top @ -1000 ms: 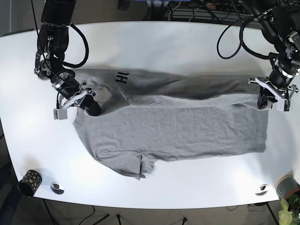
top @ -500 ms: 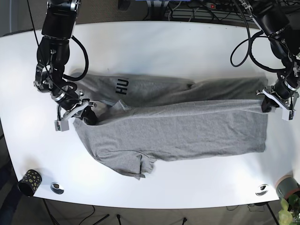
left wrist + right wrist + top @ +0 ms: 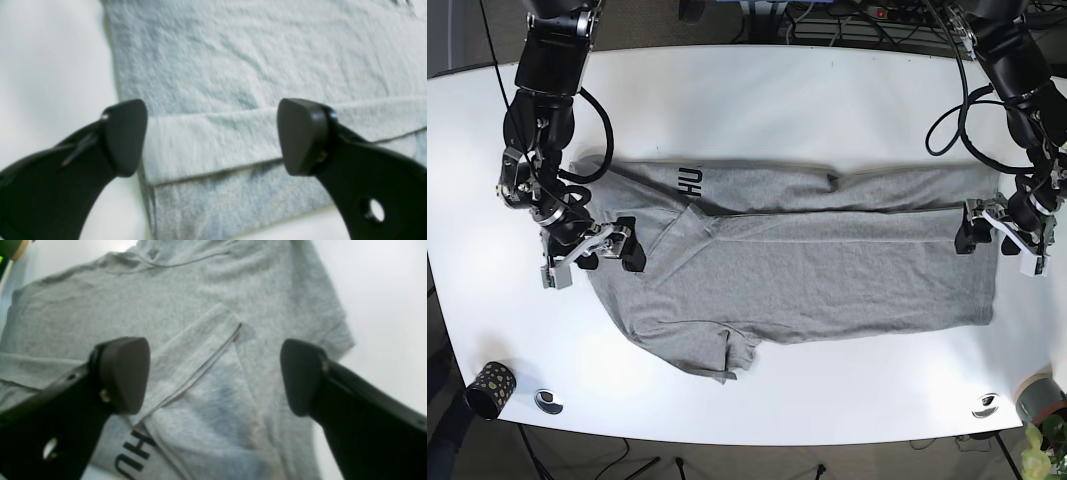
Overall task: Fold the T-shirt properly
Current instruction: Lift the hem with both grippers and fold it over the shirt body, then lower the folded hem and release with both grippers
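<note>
The grey T-shirt (image 3: 797,270) lies part-folded lengthwise, both tools (image 3: 211,136) (image 3: 213,376) released above it.

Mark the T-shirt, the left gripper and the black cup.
T-shirt (image 3: 827,275), base view, middle of the grey body.
Left gripper (image 3: 211,136), left wrist view, gap between the open jaws, over the folded hem.
Black cup (image 3: 490,388), base view, patterned side.

Setting: a robotics lab or test bench. Evidence: a plain white rounded surface (image 3: 757,90) carrying 2 black cabled robot arms at its far corners; a power strip with bundled cables (image 3: 847,15) behind the far edge; stand legs and cords on the dark floor (image 3: 637,465) below; a potted plant (image 3: 1039,440) at 1 corner.
</note>
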